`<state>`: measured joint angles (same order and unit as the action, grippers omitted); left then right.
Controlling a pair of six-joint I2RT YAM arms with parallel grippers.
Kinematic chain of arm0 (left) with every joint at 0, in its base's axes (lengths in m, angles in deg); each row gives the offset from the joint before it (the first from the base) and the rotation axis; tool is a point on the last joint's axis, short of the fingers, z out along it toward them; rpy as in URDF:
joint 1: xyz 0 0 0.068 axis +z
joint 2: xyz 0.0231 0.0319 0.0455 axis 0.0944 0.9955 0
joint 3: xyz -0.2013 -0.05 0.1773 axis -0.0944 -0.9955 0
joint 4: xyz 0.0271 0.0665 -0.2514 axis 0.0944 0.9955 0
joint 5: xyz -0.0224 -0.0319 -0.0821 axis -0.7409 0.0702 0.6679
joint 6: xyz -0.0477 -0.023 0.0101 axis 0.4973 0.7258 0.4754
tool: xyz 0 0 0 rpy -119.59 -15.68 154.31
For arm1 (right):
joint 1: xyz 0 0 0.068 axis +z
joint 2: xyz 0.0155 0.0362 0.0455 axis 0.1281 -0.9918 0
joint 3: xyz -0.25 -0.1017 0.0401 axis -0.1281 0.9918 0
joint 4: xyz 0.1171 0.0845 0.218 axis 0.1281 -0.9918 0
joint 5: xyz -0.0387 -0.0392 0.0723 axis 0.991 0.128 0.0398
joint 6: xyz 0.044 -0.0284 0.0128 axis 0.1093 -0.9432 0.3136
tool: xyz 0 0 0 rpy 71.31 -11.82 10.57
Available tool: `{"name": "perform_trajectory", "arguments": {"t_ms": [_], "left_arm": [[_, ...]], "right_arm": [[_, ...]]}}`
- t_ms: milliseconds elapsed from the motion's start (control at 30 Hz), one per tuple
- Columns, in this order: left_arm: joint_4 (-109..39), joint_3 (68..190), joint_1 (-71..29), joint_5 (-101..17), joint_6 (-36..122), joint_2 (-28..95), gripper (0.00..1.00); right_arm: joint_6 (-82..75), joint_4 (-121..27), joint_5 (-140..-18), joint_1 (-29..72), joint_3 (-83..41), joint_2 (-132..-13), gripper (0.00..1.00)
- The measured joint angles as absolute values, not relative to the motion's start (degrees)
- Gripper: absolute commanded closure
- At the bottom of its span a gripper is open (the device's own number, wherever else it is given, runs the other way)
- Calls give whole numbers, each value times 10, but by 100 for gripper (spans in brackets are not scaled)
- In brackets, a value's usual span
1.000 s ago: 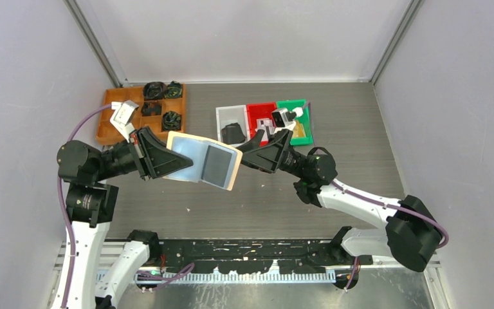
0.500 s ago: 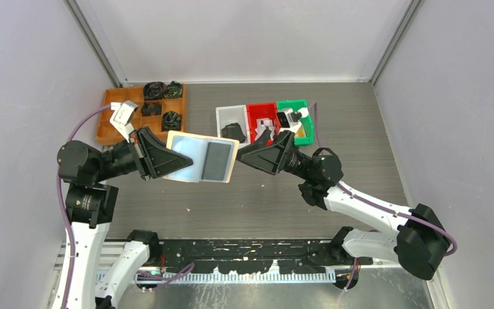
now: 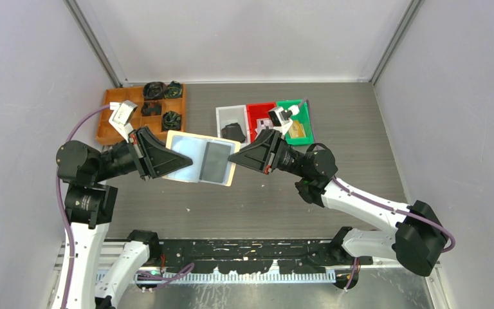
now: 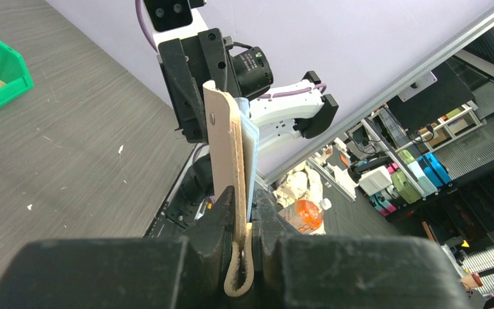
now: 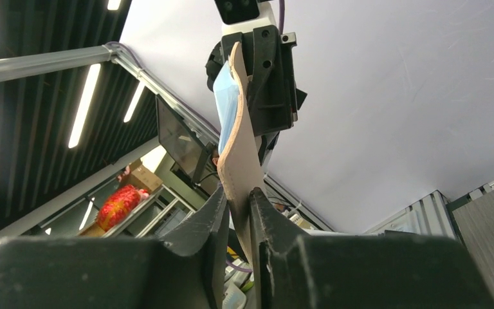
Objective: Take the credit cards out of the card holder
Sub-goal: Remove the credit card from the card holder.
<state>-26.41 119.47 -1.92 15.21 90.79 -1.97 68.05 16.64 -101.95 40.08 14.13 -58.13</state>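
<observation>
**Card holder gripped at both ends between the two arms**

The left gripper (image 4: 243, 222) is clamped on the near edge of the card holder (image 4: 224, 148). Its fingers (image 4: 217, 217) press one against the tan outer face and one against the pale blue inner side. A small tan tab strap (image 4: 238, 278) loops down just below the grip. From there the holder lies roughly flat and runs straight out to the right gripper (image 4: 190, 90), which meets its far end.

The right wrist view shows that gripper pinched together on the holder's tan edge, with the pale blue pockets (image 5: 226, 106) on the left face of the leather.

From above, the holder hangs over the table (image 3: 360, 161), spanning the gap between the two grippers with its blue inside turned upward. A dark grey credit card (image 3: 213, 161) sits in the pocket on the half nearer the right gripper, just short of its fingertips.

Farther out, beyond the right gripper, stand a white bin (image 3: 222, 114) holding a black lump (image 3: 233, 132), then a red bin (image 3: 257, 111) and a green bin (image 3: 301, 122). Beyond the left gripper is a wooden tray (image 3: 110, 119) with dark items in its compartments.
</observation>
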Motion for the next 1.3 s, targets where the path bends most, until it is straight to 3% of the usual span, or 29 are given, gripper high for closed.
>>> {"name": "perform_trajectory", "arguments": {"t_ms": [400, 1000, 1133, 1300], "left_arm": [[-250, 1197, -19, 147, 894, -20, 100], [-244, 1206, -19, 137, 894, -19, 100], [-244, 1208, -19, 137, 894, -19, 100], [-244, 1209, -19, 137, 894, -18, 100]], "right_arm": [[681, 167, -1038, 403, 136, -584, 71], [688, 201, -1061, 415, 114, -584, 75], [661, 143, -1056, 414, 111, -574, 66], [633, 95, -1052, 415, 110, -561, 81]]}}
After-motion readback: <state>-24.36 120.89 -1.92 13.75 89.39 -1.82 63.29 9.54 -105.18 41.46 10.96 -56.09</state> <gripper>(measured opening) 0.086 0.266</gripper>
